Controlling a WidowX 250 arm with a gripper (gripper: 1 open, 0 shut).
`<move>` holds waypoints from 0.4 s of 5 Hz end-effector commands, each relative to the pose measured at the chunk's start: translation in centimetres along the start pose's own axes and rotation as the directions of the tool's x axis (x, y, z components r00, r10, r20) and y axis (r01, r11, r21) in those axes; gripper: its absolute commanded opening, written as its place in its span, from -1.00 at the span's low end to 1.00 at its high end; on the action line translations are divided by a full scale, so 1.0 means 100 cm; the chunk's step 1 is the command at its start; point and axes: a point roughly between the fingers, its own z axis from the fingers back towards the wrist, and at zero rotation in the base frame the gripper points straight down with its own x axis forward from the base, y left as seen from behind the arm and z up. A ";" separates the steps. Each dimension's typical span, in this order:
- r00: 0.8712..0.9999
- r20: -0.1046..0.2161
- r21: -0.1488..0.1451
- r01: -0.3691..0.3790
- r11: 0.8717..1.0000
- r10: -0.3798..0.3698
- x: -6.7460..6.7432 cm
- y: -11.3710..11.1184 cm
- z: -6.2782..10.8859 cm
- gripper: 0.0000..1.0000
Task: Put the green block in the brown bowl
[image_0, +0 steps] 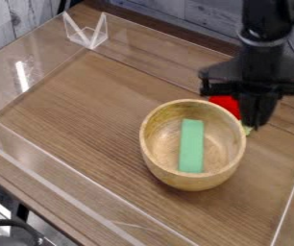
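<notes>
Wooden worktop (85,106) carries the brown bowl (157,144) with the green block (192,145) inside. My claw (253,120), pressed together and empty, could bump the red object (227,103) near the right edge.

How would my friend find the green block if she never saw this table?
Look for the big round tan wooden bowl in the middle of the brown wooden table. Lying flat inside it is the long light green rectangular block. The only other green nearby is a tiny leaf on the red round object outside the bowl.

The block (192,145) lies in the bowl (155,148) on the table (85,106); the gripper (254,121) hangs just right of the bowl.
</notes>
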 end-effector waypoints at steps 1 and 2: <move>0.999 0.041 -0.046 -0.004 0.999 0.006 0.016 0.001 0.025 -1.00; 0.999 0.035 -0.045 -0.010 0.999 0.011 0.009 -0.003 0.026 -1.00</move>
